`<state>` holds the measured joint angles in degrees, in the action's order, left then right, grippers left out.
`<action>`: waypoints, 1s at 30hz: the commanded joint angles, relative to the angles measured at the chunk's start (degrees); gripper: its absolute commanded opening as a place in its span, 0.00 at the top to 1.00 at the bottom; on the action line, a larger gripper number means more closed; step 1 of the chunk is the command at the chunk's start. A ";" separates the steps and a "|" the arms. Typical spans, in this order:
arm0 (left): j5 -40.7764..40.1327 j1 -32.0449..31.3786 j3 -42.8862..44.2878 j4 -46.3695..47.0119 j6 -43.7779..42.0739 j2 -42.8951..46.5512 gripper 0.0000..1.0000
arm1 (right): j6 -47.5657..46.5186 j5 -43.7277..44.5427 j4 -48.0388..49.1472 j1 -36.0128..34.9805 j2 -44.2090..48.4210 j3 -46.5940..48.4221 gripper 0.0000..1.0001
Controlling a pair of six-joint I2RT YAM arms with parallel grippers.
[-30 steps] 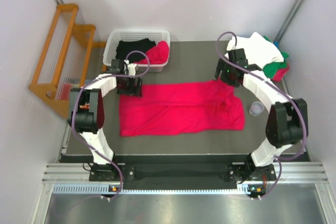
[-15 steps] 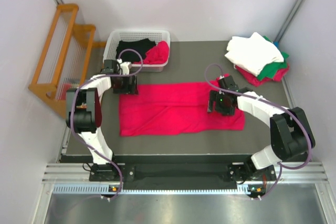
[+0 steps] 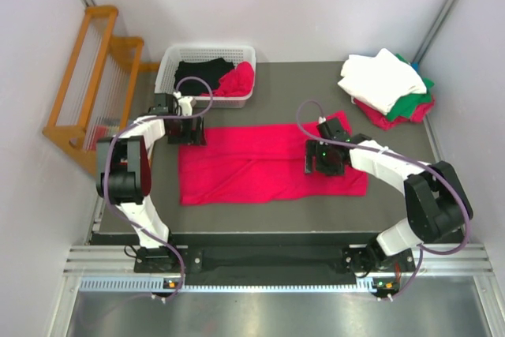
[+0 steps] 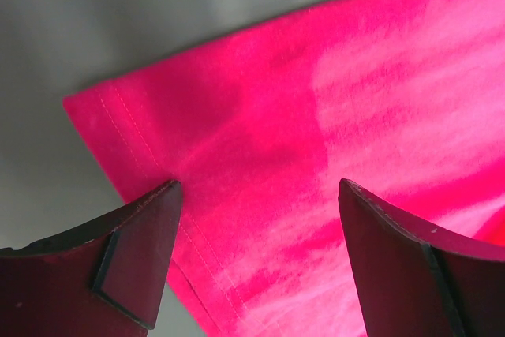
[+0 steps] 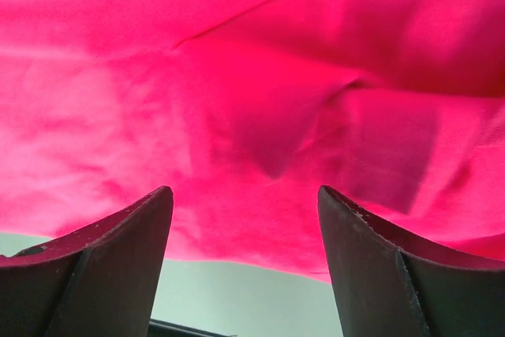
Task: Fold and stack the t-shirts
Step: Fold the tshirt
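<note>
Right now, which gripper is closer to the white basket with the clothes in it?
Left. The left gripper hovers open over the spread red t-shirt's far left corner, just in front of the white basket. The right gripper is open over the shirt's right part, well away from it.

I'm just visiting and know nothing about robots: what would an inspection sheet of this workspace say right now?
Surface: dark grey table, bare along its near edge.
Job's things: crimson t-shirt spread flat; folded stack, white on top, green and red below.
Clutter: white basket holding black and red clothes.
Pincers: left pincer open over the shirt's hemmed corner; right pincer open over wrinkled cloth.
Cables: purple cables looping along both arms.
Surroundings: orange wooden rack left of the table; white walls.
</note>
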<state>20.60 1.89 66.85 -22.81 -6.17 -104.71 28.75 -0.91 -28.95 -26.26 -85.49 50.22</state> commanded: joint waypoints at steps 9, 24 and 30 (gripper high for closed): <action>-2.67 -1.10 -3.56 -4.26 -1.91 5.04 0.15 | -1.68 6.35 4.07 -1.60 -5.29 4.18 0.44; -2.76 -1.19 -4.97 -3.03 -1.65 4.77 0.15 | -3.44 9.26 0.13 -1.95 -4.34 10.16 0.94; -2.85 -1.01 -4.80 -3.47 -1.82 5.04 0.15 | -3.62 8.56 -4.09 -5.37 -1.00 10.34 0.96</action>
<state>18.57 0.71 62.89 -24.84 -7.66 -101.01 25.67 7.46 -29.91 -28.73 -91.11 58.52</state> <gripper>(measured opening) 0.852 0.053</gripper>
